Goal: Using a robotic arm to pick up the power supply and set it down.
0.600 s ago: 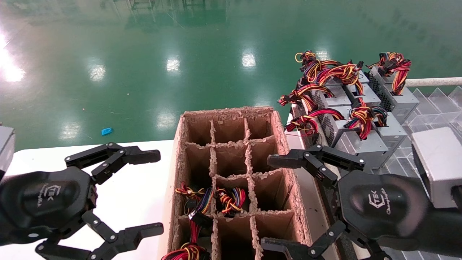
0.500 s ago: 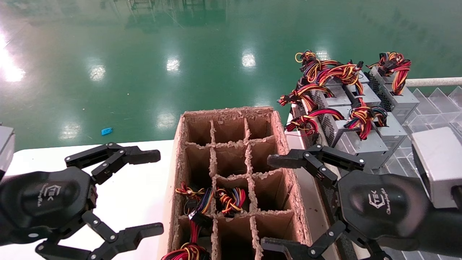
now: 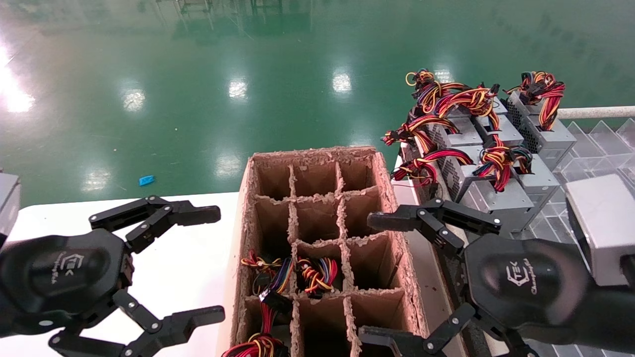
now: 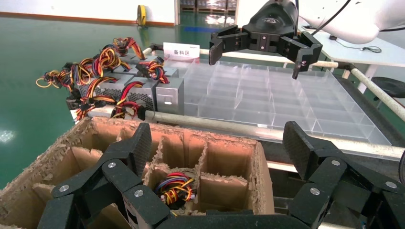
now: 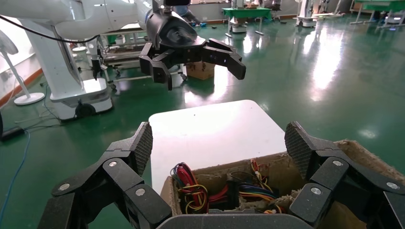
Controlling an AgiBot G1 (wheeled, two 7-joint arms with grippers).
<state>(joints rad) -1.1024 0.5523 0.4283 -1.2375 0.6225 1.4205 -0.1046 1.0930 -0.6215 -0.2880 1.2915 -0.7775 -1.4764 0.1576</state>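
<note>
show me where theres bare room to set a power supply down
Free: the white table left of the cardboard box, and the box's far and right-hand cells. Crowded: near-left cells hold wires; the power supplies pack the right.

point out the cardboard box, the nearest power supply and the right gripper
cardboard box (image 3: 401,263), head view, on its right wall rim
nearest power supply (image 3: 501,198), head view, on its grey top
right gripper (image 3: 379,277), head view, between its open fingers
</note>
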